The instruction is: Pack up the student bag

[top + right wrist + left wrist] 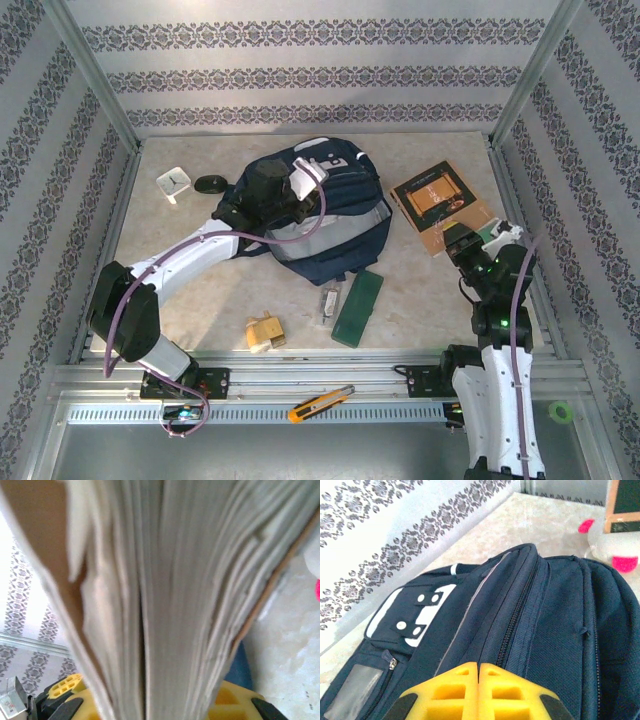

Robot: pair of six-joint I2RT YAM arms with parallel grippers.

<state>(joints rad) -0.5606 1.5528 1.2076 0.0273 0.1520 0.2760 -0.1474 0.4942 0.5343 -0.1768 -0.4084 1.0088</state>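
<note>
Bag [345, 215] lies flat mid-table, with its grey-white patch toward the arm bases. Left gripper [479, 680] is over the bag's upper part, its 2 yellow fingers pressed together with nothing visible between them. Right gripper [462, 240] grasps the book [435, 195] - page edges clamped between its fingers - to the bag's right.

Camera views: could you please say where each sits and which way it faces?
Top external: above, behind the bases, looking down at the table; left arm, right arm show.
Left wrist: looks across the student bag toward the wall; shut left jaws below.
Right wrist: close against the book, page edges on; right jaws grip it.
Shared: student bag, top and left wrist.
</note>
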